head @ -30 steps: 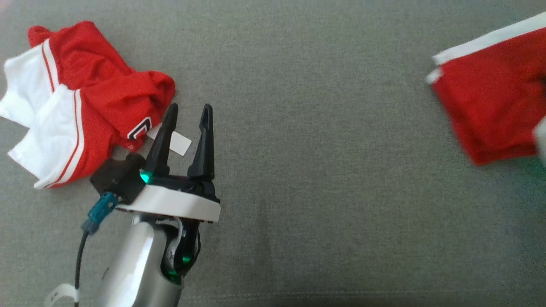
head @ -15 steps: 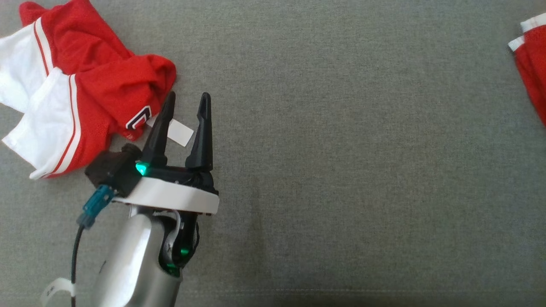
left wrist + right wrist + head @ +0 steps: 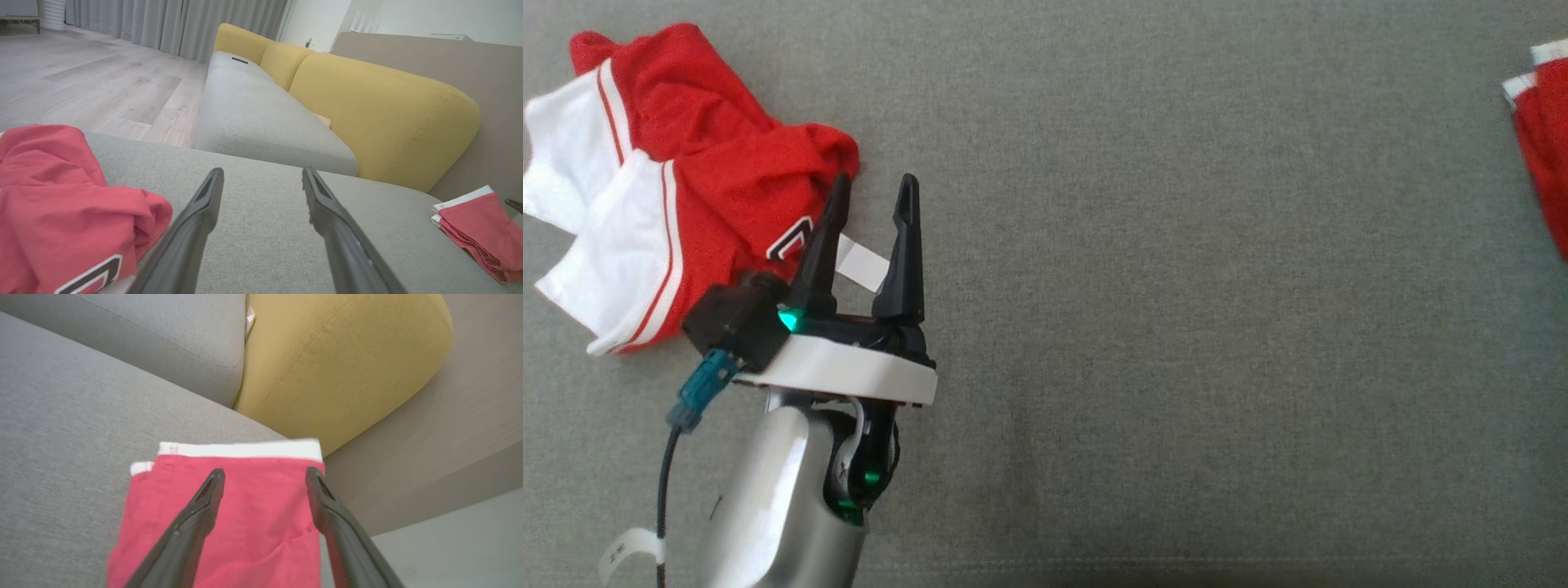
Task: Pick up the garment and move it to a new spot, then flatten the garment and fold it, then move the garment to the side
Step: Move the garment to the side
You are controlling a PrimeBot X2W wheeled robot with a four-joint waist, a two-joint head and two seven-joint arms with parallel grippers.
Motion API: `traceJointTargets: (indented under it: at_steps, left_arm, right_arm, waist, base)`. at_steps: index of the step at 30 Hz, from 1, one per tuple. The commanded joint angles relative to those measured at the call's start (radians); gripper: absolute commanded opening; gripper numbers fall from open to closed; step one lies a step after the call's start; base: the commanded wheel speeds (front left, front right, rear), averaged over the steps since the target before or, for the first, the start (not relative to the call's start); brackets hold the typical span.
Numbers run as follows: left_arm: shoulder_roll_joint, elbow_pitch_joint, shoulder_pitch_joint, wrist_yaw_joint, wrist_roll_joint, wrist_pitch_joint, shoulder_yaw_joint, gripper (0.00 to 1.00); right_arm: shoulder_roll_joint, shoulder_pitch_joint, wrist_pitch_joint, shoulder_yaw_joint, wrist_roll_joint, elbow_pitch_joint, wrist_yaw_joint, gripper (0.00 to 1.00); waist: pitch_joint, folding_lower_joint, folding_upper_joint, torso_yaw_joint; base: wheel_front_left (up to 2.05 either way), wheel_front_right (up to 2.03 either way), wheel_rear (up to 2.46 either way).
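Where grey seat cushion serves as work surface: two garments, two grippers, one white tag.

Crumpled garment, red with white panels: heaped at far left. White tag at its lower edge, seen between left fingers in head view.

Left gripper: fingers spread wide, nothing held, just beside heap.

Folded garment: flat at far right of cushion. Long axis runs along right gripper's fingers; white-banded edge at far end, toward yellow backrest.

Right gripper: over folded garment, fingers wide apart, nothing held.
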Motion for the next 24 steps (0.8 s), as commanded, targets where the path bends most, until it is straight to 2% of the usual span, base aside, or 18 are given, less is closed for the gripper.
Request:
traceJointTargets:
  at_steps: [1, 6, 7, 15, 17, 18, 19, 24]
  left_arm:
    - [0.011, -0.028, -0.012, -0.003, 0.0, -0.005, 0.026, 1.0]
    - [0.011, -0.023, 0.009, -0.004, -0.001, -0.005, 0.03, 1.0]
    - [0.011, -0.023, 0.009, -0.004, -0.001, -0.005, 0.03, 1.0]
    - [0.011, -0.03, 0.063, -0.002, 0.006, -0.005, 0.074, 1.0]
    - [0.011, -0.032, 0.081, -0.003, 0.009, -0.005, 0.086, 1.0]
    - [0.011, -0.033, 0.1, -0.004, 0.012, -0.005, 0.097, 1.0]
    - [0.011, -0.034, 0.11, -0.004, 0.013, -0.005, 0.102, 1.0]
    - [0.011, -0.039, 0.16, -0.007, 0.033, -0.005, 0.111, 1.0]
  right_arm:
    - [-0.009, 0.017, 0.007, 0.007, -0.005, -0.05, -0.001, 1.0]
    - [0.074, 0.026, 0.009, 0.027, 0.016, -0.138, -0.001, 1.0]
    - [0.074, 0.026, 0.009, 0.027, 0.016, -0.138, -0.001, 1.0]
    - [0.277, 0.097, -0.057, 0.017, 0.157, -0.322, -0.001, 1.0]
    - [0.343, 0.14, -0.084, 0.0, 0.187, -0.372, -0.001, 1.0]
    - [0.413, 0.197, -0.107, -0.01, 0.213, -0.416, -0.001, 1.0]
    - [0.442, 0.228, -0.12, -0.013, 0.221, -0.437, -0.001, 1.0]
    - [0.521, 0.388, -0.198, 0.006, 0.263, -0.508, -0.001, 1.0]
  waist:
    - [-0.02, 0.0, 0.0, 0.0]
    - [-0.064, 0.0, 0.0, -0.001]
    - [-0.064, 0.0, 0.0, -0.001]
    - [-0.166, 0.0, 0.0, 0.002]
    - [-0.193, 0.0, 0.0, 0.004]
    - [-0.222, 0.0, 0.0, 0.006]
    - [-0.233, 0.0, 0.0, 0.007]
    - [-0.283, 0.0, 0.0, 0.013]
  base:
    - [0.0, 0.0, 0.0]
    - [0.0, 0.0, 0.0]
    - [0.0, 0.0, 0.0]
    - [0.0, 0.0, 0.0]
    - [0.0, 0.0, 0.0]
    - [0.0, 0.0, 0.0]
    - [0.0, 0.0, 0.0]
    - [0.0, 0.0, 0.0]
